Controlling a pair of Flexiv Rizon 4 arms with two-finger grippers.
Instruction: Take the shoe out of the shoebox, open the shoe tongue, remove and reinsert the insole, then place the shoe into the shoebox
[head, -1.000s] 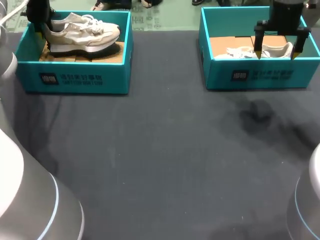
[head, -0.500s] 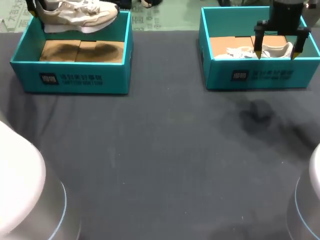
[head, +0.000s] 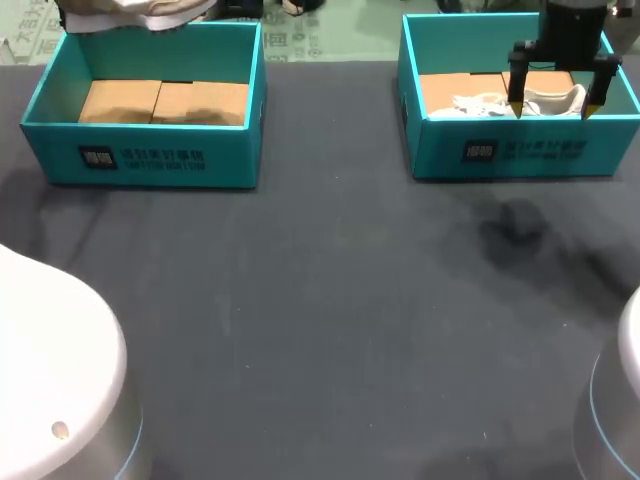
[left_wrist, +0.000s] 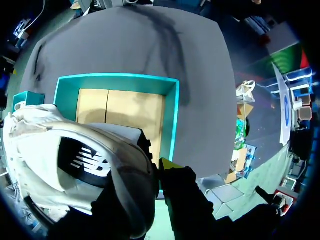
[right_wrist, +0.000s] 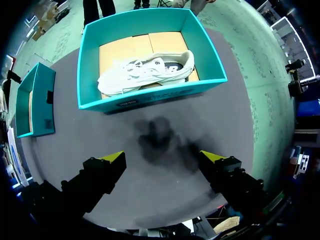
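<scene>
A white shoe hangs high above the left teal shoebox, with my left gripper shut on its heel. Only one yellow tip shows; the shoe hides the other finger. In the head view just the shoe's sole shows at the far edge, above that shoebox, whose cardboard floor is bare. My right gripper hovers open above the table in front of the right teal shoebox, with nothing between its fingers. A second white shoe sits upright in that box, well ahead of the right gripper.
Dark cloth covers the table between and in front of the two boxes. My arms' pale housings sit at the near left corner and near right corner.
My left gripper has lifted the shoe straight up out of the left box, until it nearly leaves the head view. The right arm has not moved.
</scene>
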